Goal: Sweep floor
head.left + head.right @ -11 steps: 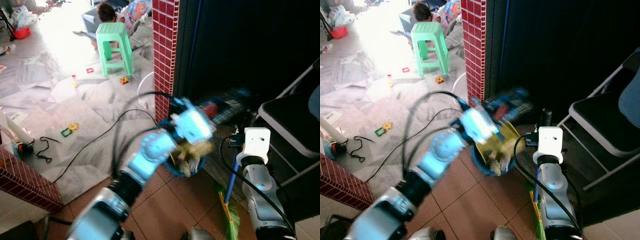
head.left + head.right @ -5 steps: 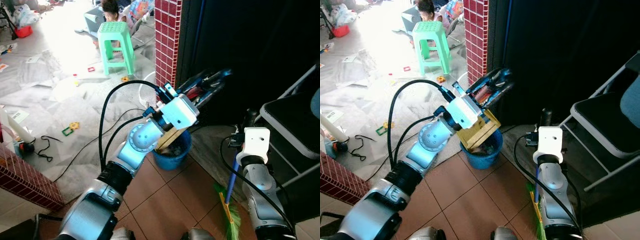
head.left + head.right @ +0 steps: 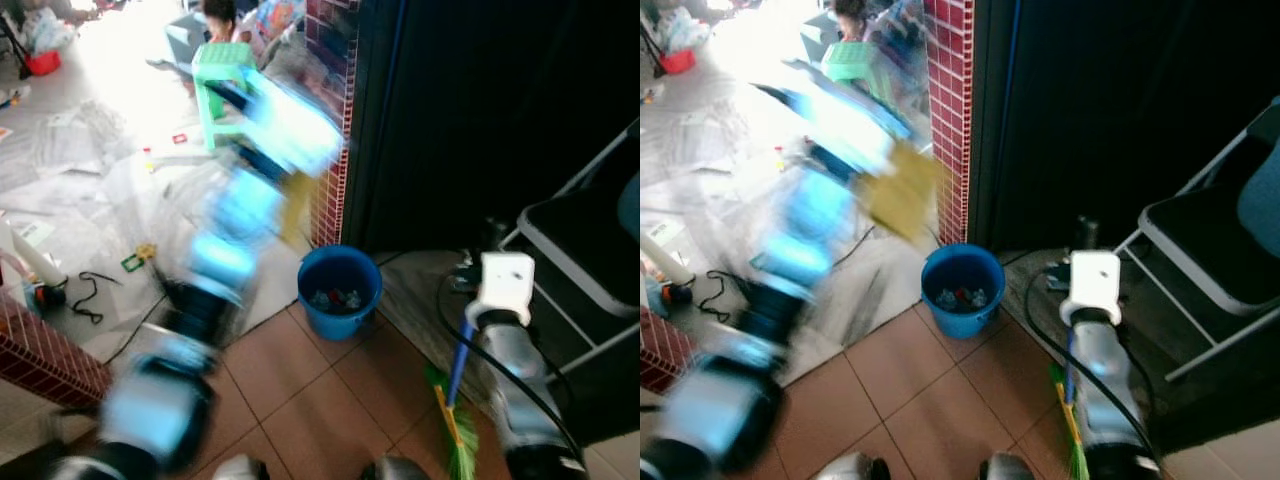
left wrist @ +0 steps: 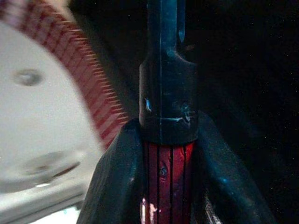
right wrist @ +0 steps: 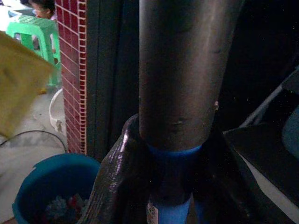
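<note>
Terracotta floor tiles (image 3: 330,390) meet a red brick pillar (image 3: 948,110). Grey marbled floor (image 3: 90,170) beyond, brightly lit, carries a green plastic stool (image 3: 222,65). Black folding chair (image 3: 1205,250) stands opposite.

Home; tiled floor (image 3: 300,370); green stool (image 3: 222,75); scattered toys (image 3: 139,258); folding chair (image 3: 1215,250)

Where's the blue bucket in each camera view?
Left eye view: blue bucket on the floor, just below centre.
Right eye view: just below centre.
Left wrist view: I can't make it out.
Right wrist view: bottom-left corner.
Shared landmark: the red brick pillar directly behind it.
</note>
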Robot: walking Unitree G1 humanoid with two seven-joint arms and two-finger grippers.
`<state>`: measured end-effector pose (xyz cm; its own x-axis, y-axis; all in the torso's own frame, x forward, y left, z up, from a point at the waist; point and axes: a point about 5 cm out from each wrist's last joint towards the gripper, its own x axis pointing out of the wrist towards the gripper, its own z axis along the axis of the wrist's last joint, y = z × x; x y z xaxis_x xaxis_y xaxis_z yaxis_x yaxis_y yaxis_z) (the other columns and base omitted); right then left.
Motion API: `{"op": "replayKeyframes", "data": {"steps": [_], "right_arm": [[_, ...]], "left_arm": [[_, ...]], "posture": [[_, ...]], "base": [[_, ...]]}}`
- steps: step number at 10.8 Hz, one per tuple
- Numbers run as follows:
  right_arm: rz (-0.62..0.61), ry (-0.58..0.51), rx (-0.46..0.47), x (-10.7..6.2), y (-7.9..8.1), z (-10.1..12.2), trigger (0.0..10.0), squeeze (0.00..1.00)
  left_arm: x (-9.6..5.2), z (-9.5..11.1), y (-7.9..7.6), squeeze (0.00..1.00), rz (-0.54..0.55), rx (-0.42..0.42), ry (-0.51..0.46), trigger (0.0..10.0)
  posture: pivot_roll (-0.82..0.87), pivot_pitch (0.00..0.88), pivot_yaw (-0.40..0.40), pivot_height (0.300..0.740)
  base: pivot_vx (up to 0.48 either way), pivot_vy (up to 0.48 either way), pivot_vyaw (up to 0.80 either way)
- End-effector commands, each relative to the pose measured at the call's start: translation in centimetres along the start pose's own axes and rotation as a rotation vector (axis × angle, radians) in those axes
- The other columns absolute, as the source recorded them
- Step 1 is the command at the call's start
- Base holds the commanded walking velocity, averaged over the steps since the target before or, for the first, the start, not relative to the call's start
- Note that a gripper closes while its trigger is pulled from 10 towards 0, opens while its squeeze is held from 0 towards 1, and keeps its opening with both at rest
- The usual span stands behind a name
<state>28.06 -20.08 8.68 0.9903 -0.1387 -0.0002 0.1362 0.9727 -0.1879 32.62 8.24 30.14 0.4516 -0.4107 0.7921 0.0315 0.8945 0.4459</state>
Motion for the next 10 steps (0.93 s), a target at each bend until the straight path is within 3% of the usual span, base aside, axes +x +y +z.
{"op": "replayKeyframes", "data": {"steps": [1, 3, 7, 8, 10], "right_arm": [[0.028, -0.03, 0.017, 0.6, 0.8, 0.6, 10.0, 0.0], [0.046, -0.033, 0.027, 1.4, 1.4, 0.7, 10.0, 0.0], [0.078, -0.046, 0.062, 2.1, 2.4, 1.1, 10.0, 0.0], [0.091, -0.051, 0.083, 2.3, 2.8, 1.3, 10.0, 0.0], [0.119, -0.063, 0.135, 2.5, 3.6, 1.8, 10.0, 0.0]], "left_arm": [[0.8, 0.8, 2.2, 0.0, 0.05, 0.1, -0.035, 10.0], [-2.6, -2.9, 3.2, 0.0, 0.087, 0.16, 0.229, 10.0], [-9.4, -6.5, 2.0, 0.0, 0.13, 0.152, 0.563, 10.0], [-11.3, -7.2, 1.9, 0.0, 0.187, 0.133, 0.654, 10.0], [-13.6, -7.7, 1.7, 0.0, 0.29, 0.155, 0.733, 10.0]], "posture": [[-0.09, 0.0, -0.001, 0.74], [-0.07, 0.0, 0.003, 0.74], [-0.05, 0.0, -0.001, 0.74], [-0.05, 0.0, -0.001, 0.74], [-0.05, 0.0, -0.003, 0.74]], "base": [[0.0, 0.0, 0.0], [0.0, 0.0, 0.0], [0.0, 0.0, 0.0], [0.0, 0.0, 0.0], [0.0, 0.0, 0.0]]}}
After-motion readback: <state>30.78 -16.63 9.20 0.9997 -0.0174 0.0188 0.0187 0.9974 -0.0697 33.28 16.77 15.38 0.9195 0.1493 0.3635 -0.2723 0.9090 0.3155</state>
